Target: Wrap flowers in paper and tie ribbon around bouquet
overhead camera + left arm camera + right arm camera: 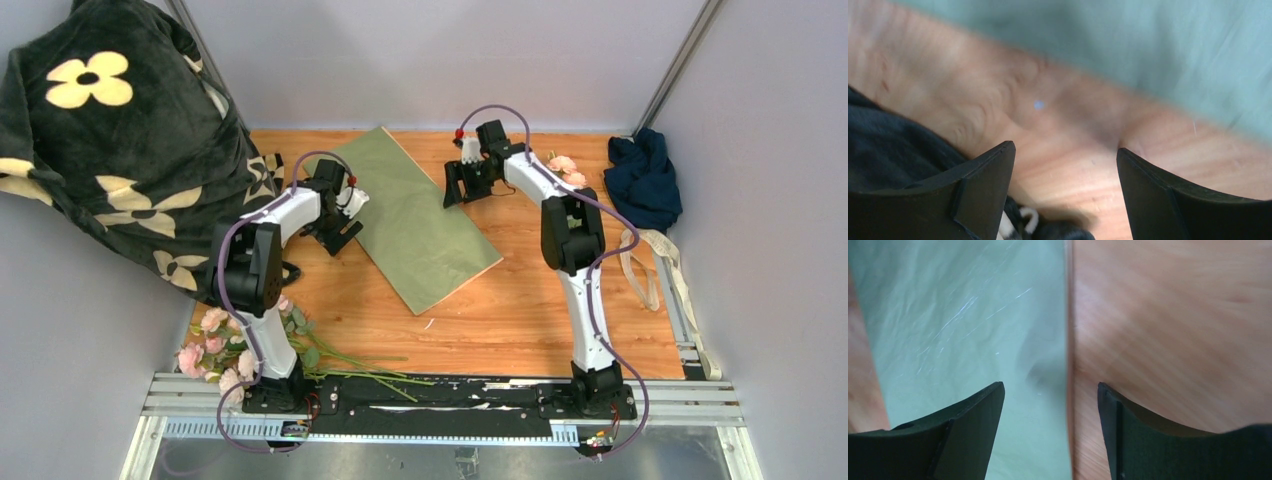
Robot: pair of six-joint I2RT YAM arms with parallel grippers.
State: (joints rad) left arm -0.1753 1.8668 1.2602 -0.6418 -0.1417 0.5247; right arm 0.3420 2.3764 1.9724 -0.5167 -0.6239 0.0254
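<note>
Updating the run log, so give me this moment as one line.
paper: flat on table | flowers: table's near-left corner, off paper | left fingers: open, empty | right fingers: open, empty, over paper's edge

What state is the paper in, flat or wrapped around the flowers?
Flat. The paper lies green side up on the tabletop, with the flowers apart at the near left edge.

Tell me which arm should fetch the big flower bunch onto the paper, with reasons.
Left, most likely. The flowers lie at the near-left edge, beside the left arm's base, and the left pincer is open and empty by the left edge of the paper. The right pincer sits across it, farther away.
</note>
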